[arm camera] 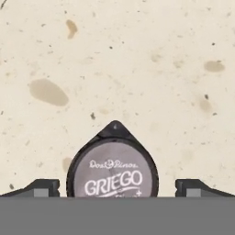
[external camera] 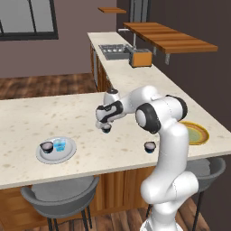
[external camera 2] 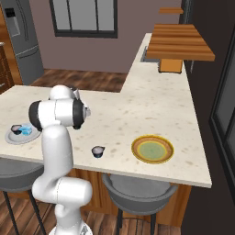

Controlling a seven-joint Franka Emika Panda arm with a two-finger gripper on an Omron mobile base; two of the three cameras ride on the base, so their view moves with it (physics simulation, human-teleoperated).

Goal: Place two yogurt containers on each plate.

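jaws are held released either side of a squat round dark yogurt cup (arm camera: 113, 167) with pale "griego" lid, on speckled cream stone bench (arm camera: 137, 69).

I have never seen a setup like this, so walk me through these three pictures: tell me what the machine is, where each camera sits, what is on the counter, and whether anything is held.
The machine is a white robot arm on a wheeled base, working at a pale kitchen counter. Two pictures come from cameras behind the arm, left and right. The third looks down from the hand itself.

On the counter sits a grey plate holding a dark yogurt cup and a light blue one. A yellow plate lies bare, with another dark cup on the counter beside it.

The gripper holds nothing. Its jaws stand wide open on either side of a fourth dark cup, not touching it.
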